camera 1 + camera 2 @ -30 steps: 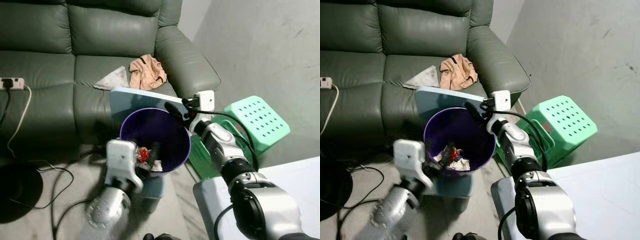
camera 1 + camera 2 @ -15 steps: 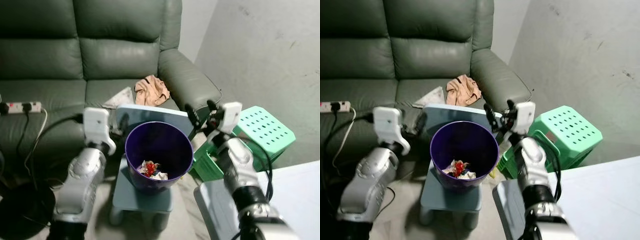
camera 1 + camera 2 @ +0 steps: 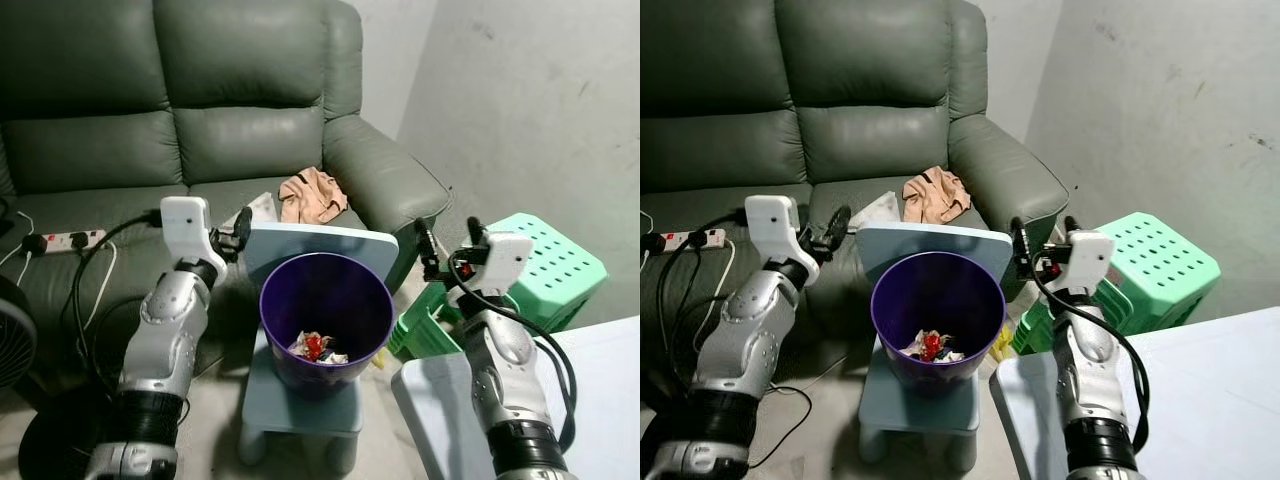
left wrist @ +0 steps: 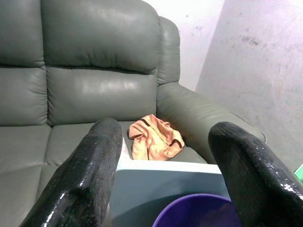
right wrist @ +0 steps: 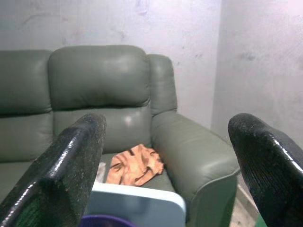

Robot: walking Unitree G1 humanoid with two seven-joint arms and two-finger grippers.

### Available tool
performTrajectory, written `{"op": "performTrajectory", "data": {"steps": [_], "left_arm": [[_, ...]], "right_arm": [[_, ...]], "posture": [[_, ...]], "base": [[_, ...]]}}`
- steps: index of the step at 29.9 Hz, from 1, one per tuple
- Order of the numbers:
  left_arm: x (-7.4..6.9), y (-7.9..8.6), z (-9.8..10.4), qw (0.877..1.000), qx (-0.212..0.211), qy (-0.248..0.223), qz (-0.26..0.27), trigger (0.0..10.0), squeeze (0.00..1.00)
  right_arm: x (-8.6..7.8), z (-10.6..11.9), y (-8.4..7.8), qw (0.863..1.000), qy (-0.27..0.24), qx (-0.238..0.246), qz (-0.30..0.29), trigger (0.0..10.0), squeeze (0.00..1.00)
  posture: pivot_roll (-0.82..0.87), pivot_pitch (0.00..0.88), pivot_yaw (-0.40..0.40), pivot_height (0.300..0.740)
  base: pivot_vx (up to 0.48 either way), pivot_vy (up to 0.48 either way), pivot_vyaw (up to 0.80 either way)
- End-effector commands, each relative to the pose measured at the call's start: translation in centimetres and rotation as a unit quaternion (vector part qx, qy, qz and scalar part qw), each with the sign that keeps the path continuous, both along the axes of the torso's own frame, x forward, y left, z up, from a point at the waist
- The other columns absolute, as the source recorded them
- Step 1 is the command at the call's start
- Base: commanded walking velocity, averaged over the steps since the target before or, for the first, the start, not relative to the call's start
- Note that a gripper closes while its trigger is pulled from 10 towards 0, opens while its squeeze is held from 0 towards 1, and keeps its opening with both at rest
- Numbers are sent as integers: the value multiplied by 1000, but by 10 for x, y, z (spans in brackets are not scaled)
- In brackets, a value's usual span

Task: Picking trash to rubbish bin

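Left pincer (image 3: 238, 226) raised beside the sofa seat, fingers spread wide and holding nothing, aimed over the pale blue stool (image 3: 300, 410) toward the cushions. Further right, purple rubbish bin (image 3: 325, 318) standing on that stool, crumpled paper and a red scrap of trash (image 3: 317, 347) already lying at its bottom. Behind the bin, on the green sofa (image 3: 200, 130), a crumpled peach cloth (image 3: 314, 195) beside a pale flat piece (image 3: 878, 209), possibly paper, both within reach of either arm. Likely light, soft and limp, the cloth: no risk of breaking, apt to sag and trail, best pinched at a raised fold near its middle. Right pincer (image 3: 446, 243) held up between bin and green perforated crate (image 3: 548, 270), likewise spread wide and empty. White corner of a surface (image 3: 600, 400) at far right.
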State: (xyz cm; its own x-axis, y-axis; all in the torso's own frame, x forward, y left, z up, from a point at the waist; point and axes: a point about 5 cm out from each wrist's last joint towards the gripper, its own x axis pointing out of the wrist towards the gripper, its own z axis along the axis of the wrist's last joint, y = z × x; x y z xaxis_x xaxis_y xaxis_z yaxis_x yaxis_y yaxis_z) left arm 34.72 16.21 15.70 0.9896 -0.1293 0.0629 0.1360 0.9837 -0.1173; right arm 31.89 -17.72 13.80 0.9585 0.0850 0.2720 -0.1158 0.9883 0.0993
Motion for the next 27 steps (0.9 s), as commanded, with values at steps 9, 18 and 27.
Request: {"op": "performTrajectory", "data": {"steps": [9,18,27], "left_arm": [[9,-6,-1,1000,-11,-6,-15,10000,0],[13,-5,0,1000,-10,-13,-13,10000,0],[13,-4,-3,1000,-4,-13,-9,10000,0]], "right_arm": [[-8,2,-3,1000,18,-6,-22,10000,0],[-8,2,-5,999,33,-8,-27,10000,0],[-9,1,-5,999,43,-18,-22,10000,0]], "posture": [[-38,0,-38,740],[-36,0,-46,740],[-33,0,-56,740]], "base": [[0,458,0],[0,358,-603],[0,0,-769]]}}
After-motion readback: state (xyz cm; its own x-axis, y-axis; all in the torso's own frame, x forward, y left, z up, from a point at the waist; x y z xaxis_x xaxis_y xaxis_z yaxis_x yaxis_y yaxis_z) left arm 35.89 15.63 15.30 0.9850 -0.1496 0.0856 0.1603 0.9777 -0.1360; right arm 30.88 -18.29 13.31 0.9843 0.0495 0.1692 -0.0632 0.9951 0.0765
